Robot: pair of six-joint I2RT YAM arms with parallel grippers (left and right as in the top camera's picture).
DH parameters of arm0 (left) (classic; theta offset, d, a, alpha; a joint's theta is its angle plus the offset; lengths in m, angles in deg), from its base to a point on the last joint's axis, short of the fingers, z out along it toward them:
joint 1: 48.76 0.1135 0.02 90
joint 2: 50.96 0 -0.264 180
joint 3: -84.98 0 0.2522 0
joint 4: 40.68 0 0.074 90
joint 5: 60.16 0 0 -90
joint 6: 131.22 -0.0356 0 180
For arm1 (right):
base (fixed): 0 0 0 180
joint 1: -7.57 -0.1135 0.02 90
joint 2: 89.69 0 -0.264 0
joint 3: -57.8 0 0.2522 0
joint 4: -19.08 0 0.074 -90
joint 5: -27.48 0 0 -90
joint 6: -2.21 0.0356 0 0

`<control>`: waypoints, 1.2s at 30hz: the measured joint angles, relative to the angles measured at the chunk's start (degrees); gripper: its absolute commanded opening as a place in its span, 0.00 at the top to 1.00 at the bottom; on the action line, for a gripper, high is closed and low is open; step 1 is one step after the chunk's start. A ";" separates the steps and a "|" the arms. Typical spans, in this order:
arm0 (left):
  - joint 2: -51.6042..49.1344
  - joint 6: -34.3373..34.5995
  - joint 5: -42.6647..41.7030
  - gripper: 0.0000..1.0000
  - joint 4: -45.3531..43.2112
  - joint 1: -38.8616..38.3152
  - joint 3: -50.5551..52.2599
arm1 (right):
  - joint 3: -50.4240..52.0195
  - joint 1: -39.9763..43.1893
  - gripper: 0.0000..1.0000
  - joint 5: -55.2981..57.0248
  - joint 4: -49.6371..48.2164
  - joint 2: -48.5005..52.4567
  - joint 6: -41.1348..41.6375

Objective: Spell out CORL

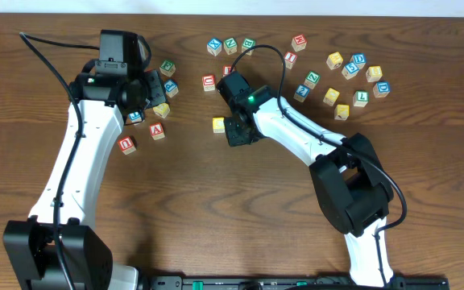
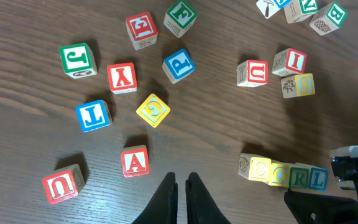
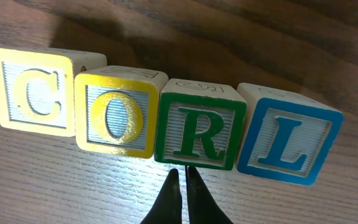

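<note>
I'm reading the CORL row [image 3: 166, 124] as complete.
Right gripper [image 3: 183, 186], jaws pressed together, is sitting just before the R block [image 3: 197, 127], row running crosswise; left gripper [image 2: 180, 193], also closed, farther off.

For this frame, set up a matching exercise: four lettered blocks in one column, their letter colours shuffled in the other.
Things:
1. C block, in the row
2. R block, in the row
3. L block, in the row
4. A block, lying apart from the row

Colours:
a. blue
b. red
c. yellow
d. green

Pairs: 1-c; 2-d; 3-a; 4-b
</note>
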State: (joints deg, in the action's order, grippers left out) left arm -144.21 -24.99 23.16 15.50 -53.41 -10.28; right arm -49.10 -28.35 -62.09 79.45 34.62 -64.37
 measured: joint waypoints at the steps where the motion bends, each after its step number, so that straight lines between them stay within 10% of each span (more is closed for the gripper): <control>1: 0.00 0.02 -0.02 0.92 0.00 0.00 0.00 | 0.00 0.00 0.99 0.00 -0.02 0.00 -0.02; 36: 0.00 0.00 -0.02 0.92 0.07 0.00 0.00 | 0.00 -2.25 0.97 -1.09 -4.90 0.00 -1.09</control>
State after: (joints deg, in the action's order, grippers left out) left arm -144.21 -24.99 23.14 15.56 -53.41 -10.28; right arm -49.10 -30.60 -63.19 74.56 34.62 -65.46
